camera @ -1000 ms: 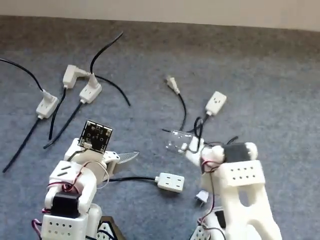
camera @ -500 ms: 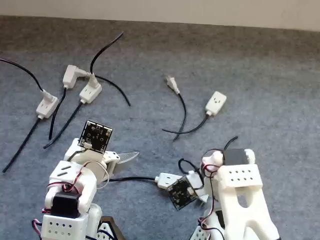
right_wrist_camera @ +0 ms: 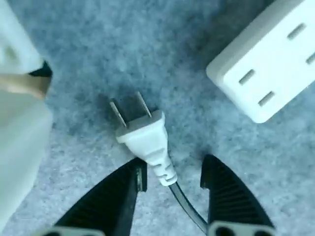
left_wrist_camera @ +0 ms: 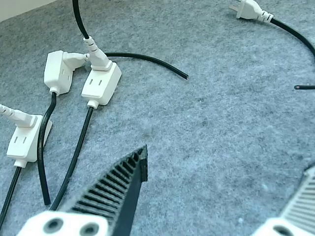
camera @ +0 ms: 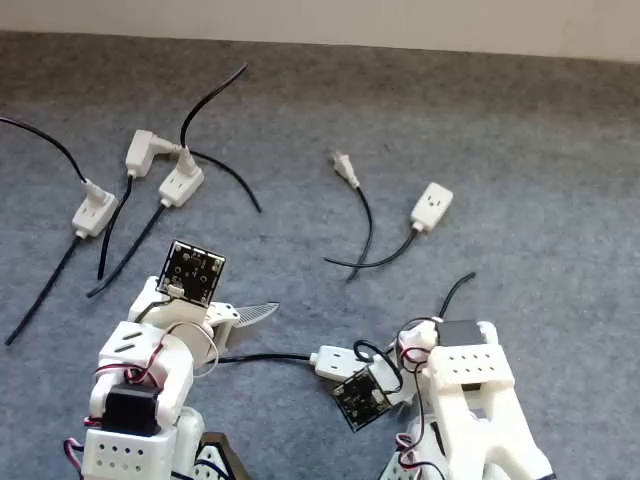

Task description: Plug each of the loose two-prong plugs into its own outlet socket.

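A loose white two-prong plug [right_wrist_camera: 142, 135] lies on the grey carpet, prongs pointing away from my right gripper [right_wrist_camera: 174, 167]. That gripper is open, and its black fingers [right_wrist_camera: 118, 196] straddle the plug's cord just behind the body. A white outlet socket [right_wrist_camera: 266, 73] lies close beside it; in the high view this socket [camera: 340, 363] sits by the right arm [camera: 460, 370]. A second loose plug [camera: 345, 168] lies farther out, its cord crossing another socket's cord. My left gripper [left_wrist_camera: 229, 162] hangs open over bare carpet.
At the far left lie three white sockets [left_wrist_camera: 101, 83] [left_wrist_camera: 59, 71] [left_wrist_camera: 24, 140] with black cords; all of them have plugs in them. The far loose plug [left_wrist_camera: 251, 9] is at the edge of the left wrist view. Bare carpet lies between the groups.
The right arm has swung back from the middle of the carpet and come down over the near plug beside the socket. The left arm has not moved.
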{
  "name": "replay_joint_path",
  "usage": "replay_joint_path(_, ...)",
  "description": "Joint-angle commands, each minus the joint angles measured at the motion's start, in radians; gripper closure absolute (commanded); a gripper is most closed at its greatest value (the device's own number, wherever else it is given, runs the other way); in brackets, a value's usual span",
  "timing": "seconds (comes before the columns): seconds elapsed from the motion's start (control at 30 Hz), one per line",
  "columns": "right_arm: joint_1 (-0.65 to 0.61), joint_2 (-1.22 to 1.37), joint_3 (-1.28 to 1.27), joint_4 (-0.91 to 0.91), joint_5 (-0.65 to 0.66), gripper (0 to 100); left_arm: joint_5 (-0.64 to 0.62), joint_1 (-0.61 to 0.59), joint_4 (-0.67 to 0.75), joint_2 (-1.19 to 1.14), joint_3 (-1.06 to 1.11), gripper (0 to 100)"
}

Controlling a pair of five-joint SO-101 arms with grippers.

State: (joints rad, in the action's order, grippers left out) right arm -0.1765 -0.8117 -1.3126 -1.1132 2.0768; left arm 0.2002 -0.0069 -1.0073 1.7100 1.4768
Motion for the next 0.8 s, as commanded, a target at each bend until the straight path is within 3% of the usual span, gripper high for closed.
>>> replay_joint_path(0.0,-0.002,-0.015,-0.001,-0.008,0.015,81.9,0.005,-0.004,0.009,0.001,-0.002,56)
replay_joint_path(0.23,-0.001,-0.015,-0.007,-0.01,0.035,99.5,0.005,-0.004,0.009,0.001,-0.002,56)
replay_joint_path(0.67,0.01,-0.015,-0.082,-0.005,0.081,99.1,0.005,-0.004,0.009,0.001,-0.002,56)
replay_joint_path(0.77,0.01,-0.015,-0.077,-0.008,-0.035,99.1,0.005,-0.004,0.009,0.001,-0.002,56)
